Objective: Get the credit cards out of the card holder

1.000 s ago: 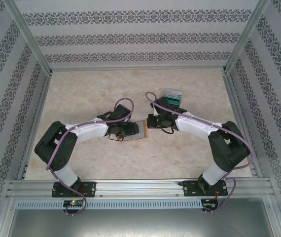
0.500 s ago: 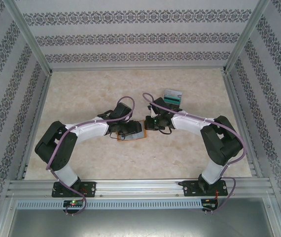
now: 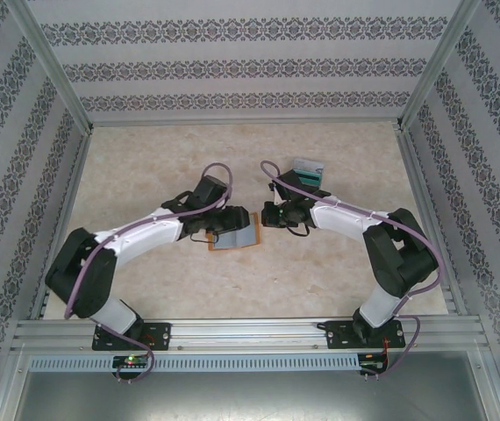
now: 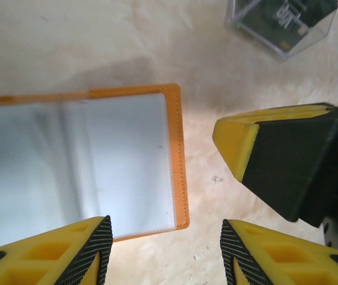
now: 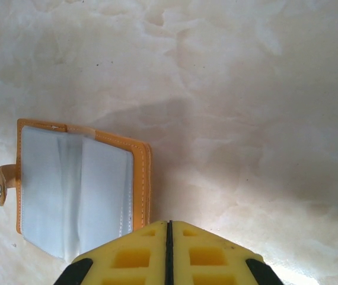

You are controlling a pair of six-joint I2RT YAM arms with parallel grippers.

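Top external layout: you have the left gripper above the flat orange-tan stitched card holder, which lies open on the pale marbled table.
Left jaws: spread, with nothing between them.
Right gripper: fingers pressed together, just right of the holder, a gap between.
Clear plastic box: near, beyond your right gripper.

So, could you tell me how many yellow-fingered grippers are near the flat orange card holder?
2. The left gripper, open, hovers over the orange card holder's edge; the right gripper, shut, hangs to its right.
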